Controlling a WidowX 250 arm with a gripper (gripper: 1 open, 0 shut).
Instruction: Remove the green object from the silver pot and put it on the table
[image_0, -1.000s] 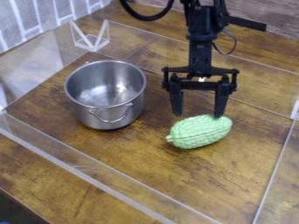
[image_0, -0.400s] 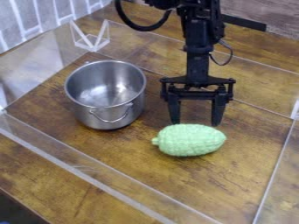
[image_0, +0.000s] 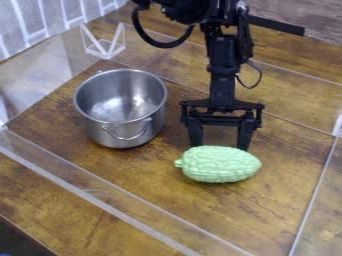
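Observation:
The green object (image_0: 221, 165), a pale green bumpy oval, lies on the table (image_0: 80, 205) to the right of the silver pot (image_0: 122, 106). The pot stands upright and looks empty inside, its loop handle facing the front. My gripper (image_0: 221, 133) hangs just behind and above the green object, pointing down, open, with its two black fingers spread wide and nothing between them. The fingertips stand close to the green object's far side; I cannot tell if they touch it.
Low clear acrylic walls (image_0: 107, 185) edge the table at the front, left and right. A clear triangular stand (image_0: 103, 42) sits at the back left. The black arm and its cables (image_0: 201, 20) rise at the back.
The gripper has shifted left and sunk a little, staying open. The green object has moved left and toward the front and now lies flatter.

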